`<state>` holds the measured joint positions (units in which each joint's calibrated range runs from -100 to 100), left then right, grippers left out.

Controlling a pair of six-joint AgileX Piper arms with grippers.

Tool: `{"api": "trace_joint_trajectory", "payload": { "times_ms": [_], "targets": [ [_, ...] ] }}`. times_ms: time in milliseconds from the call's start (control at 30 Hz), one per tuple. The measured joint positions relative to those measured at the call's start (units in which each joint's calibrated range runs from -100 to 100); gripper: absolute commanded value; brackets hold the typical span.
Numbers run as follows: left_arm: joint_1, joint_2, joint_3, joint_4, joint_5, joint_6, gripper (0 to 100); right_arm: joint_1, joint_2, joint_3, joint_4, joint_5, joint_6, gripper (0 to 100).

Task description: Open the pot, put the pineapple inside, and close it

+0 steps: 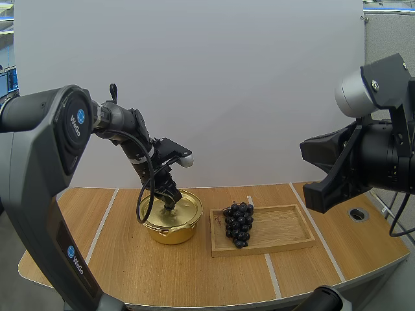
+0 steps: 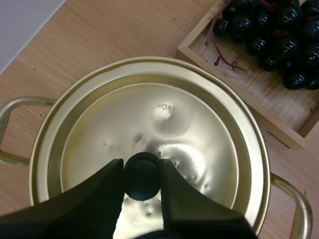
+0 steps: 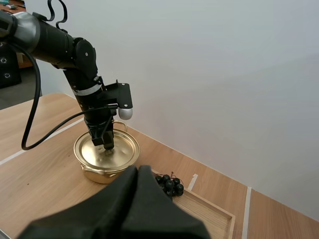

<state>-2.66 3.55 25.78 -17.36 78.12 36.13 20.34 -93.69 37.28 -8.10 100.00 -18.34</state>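
Our left gripper (image 2: 141, 169) sits closest, its two fingers clamped on the black knob (image 2: 142, 181) of the gold lid (image 2: 164, 124). The lid lies flat on the pot (image 1: 170, 232), which stands on the wooden surface (image 1: 194, 275), left of the middle. Just to the right of the pot, a wooden tray (image 1: 285, 228) holds a bunch of dark grapes (image 1: 238, 224) at its end nearest the pot. Our right gripper (image 3: 137, 172) hangs above the surface, well apart from the pot, its fingers pressed together on nothing.
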Motion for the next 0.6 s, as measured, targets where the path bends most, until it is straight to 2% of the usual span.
{"api": "trace_joint_trajectory", "payload": {
  "times_ms": [33, 100, 167, 233, 267, 600],
  "targets": [
    [0.00, 0.00, 0.00, 0.00, 0.00, 0.00, 6, 0.00, 0.00, 0.00, 0.00, 0.00, 0.00, 0],
    [0.00, 0.00, 0.00, 0.29, 0.00, 0.00, 25, 0.00, 0.00, 0.00, 0.00, 0.00, 0.00, 0],
    [0.00, 0.00, 0.00, 0.52, 0.00, 0.00, 51, 0.00, 0.00, 0.00, 0.00, 0.00, 0.00, 0],
    [0.00, 0.00, 0.00, 0.75, 0.00, 0.00, 91, 0.00, 0.00, 0.00, 0.00, 0.00, 0.00, 0],
    [0.00, 0.12, 0.00, 1.43, 1.39, 0.00, 100, 0.00, 0.00, 0.00, 0.00, 0.00, 0.00, 0],
    [0.00, 0.26, 0.14, 3.38, 4.65, 0.19, 100, 0.00, 0.00, 0.00, 0.00, 0.00, 0.00, 0]
  ]
}}
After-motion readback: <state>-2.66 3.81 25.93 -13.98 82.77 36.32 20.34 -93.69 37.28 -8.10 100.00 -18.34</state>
